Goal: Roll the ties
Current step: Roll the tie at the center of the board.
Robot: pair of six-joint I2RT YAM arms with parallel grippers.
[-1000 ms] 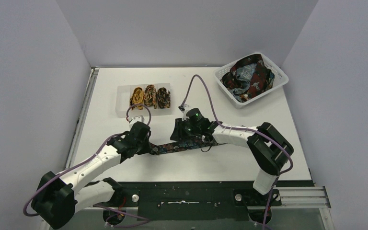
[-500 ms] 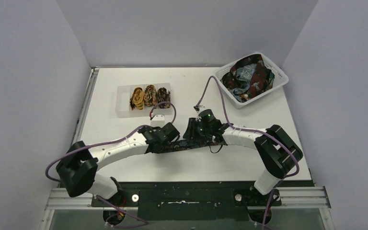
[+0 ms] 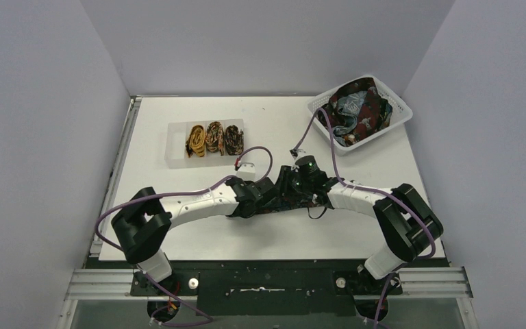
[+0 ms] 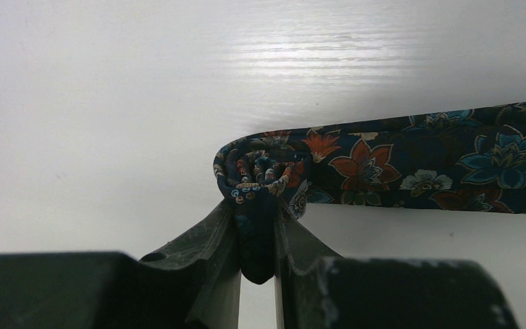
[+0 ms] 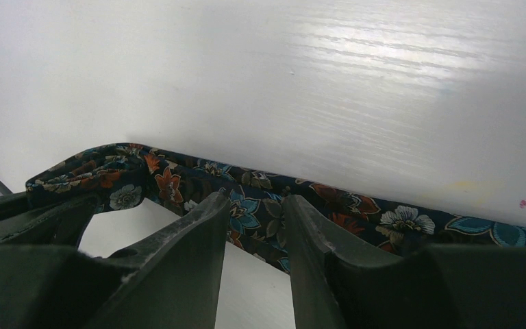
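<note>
Tie [image 4: 383, 154] end pinched in left tool [image 4: 257, 226]; strip just beyond right tool [image 5: 259, 209].

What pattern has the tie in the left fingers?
The tie is dark navy with orange, teal, cream flowers; best in left wrist view.

1. I am stretching my left arm [image 3: 185, 205] and right arm [image 3: 359, 197] inward, wrists nearly meeting.
2. My left gripper [image 4: 257, 229] is pinching the tie [image 4: 383, 161].
3. My right gripper [image 5: 257, 209] is standing with jaws apart.

tie [image 4: 411, 154]: navy, orange-teal floral | basket [image 3: 383, 131]: white lattice | table [image 3: 164, 179]: white
</note>
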